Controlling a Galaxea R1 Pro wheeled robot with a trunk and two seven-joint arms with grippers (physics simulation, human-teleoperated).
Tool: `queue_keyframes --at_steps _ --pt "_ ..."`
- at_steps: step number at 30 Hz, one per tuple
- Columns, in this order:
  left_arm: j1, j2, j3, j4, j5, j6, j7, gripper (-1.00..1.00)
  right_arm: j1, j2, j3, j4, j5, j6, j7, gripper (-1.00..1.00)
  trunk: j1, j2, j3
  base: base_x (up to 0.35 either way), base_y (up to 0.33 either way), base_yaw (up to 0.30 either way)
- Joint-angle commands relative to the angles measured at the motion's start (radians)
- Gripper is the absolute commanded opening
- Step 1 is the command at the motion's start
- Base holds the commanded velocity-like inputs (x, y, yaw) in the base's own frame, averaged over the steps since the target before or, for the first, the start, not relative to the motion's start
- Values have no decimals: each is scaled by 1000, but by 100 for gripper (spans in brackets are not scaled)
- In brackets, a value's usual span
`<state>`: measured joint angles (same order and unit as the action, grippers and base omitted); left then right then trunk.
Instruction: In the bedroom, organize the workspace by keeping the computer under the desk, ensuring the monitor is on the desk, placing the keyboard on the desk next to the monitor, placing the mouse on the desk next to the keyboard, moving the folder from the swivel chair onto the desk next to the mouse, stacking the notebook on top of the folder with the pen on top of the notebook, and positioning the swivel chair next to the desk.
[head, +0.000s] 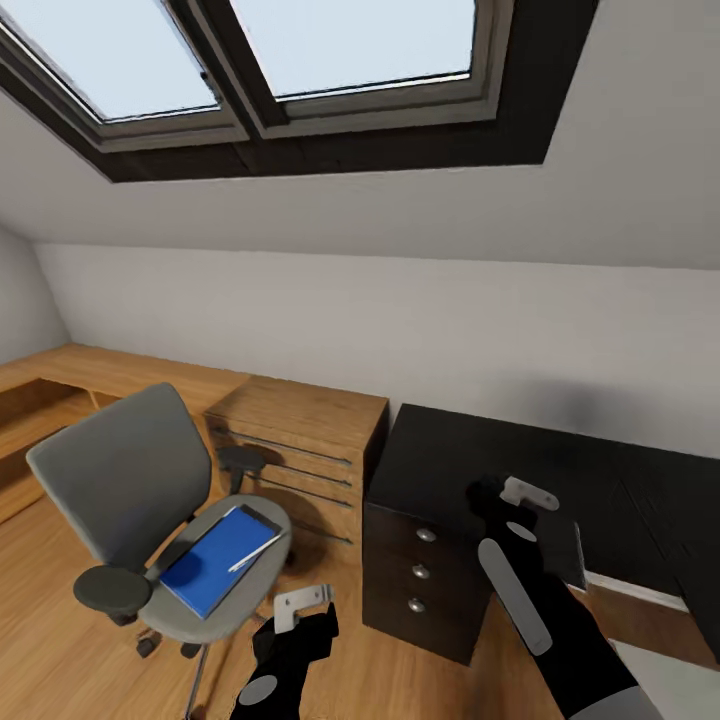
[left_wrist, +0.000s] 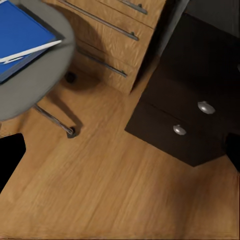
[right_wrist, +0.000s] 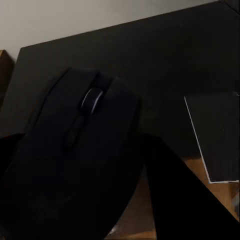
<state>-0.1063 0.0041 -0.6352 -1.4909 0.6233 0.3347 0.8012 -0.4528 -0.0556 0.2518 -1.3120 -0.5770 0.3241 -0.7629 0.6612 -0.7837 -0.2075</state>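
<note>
The grey swivel chair (head: 120, 470) stands on the wood floor left of the black desk (head: 450, 460). On its seat lies the blue folder (head: 215, 560) (left_wrist: 20, 35) with the thin white pen (head: 255, 552) (left_wrist: 30, 52) across it. My right gripper (head: 500, 500) (right_wrist: 100, 195) hangs over the desk's left end, shut on the black mouse (right_wrist: 85, 145). A thin dark notebook (head: 572, 555) (right_wrist: 215, 135) with pale edges lies at the desk's front edge, just right of that gripper. My left gripper (head: 300, 610) is open above the floor between chair and desk, holding nothing.
The desk's drawer unit with silver knobs (head: 421, 572) (left_wrist: 206, 107) faces me. A low light-wood cabinet (head: 300, 450) (left_wrist: 105, 30) stands between chair and desk against the sloped wall. A skylight (head: 300, 60) is overhead. The chair's chrome base (left_wrist: 55, 120) spreads near the left gripper.
</note>
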Motion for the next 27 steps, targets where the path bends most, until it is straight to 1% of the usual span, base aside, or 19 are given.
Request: queue_keyframes --at_steps 1,8,16,20,24,25,26,27 --pt "-1 0 -1 -2 4 4 7 100 -1 -1 3 -1 -7 1 -9 -100 -4 6 2 -345 -71 -294" --pt "-1 0 -1 -2 9 4 7 100 -1 -1 3 -1 -7 0 -9 -100 -31 55 24 -304 -81 -294" --pt "-1 0 4 8 11 4 7 100 -1 -1 3 0 -7 0 -9 -100 -62 111 49 -45 -14 -294" --pt "-1 -4 9 85 11 4 10 100 -1 -2 3 0 -7 0 -9 -100 -77 139 62 -3 -1 -294" --pt "-1 -4 17 138 12 2 9 100 -1 -4 3 -1 -7 0 -9 -100 -92 167 77 -1 0 -280" --pt "-1 -4 19 170 12 0 9 100 -1 -4 3 0 -7 0 -9 -100 -96 174 80 0 0 -153" --pt "-1 -4 21 228 12 -10 7 100 -1 -3 3 0 -7 0 -9 -100 -100 181 84 0 0 -98" --pt "-1 -4 21 258 12 -19 6 100 -1 -3 3 1 -7 0 -9 -100 -104 188 87 0 0 -78"
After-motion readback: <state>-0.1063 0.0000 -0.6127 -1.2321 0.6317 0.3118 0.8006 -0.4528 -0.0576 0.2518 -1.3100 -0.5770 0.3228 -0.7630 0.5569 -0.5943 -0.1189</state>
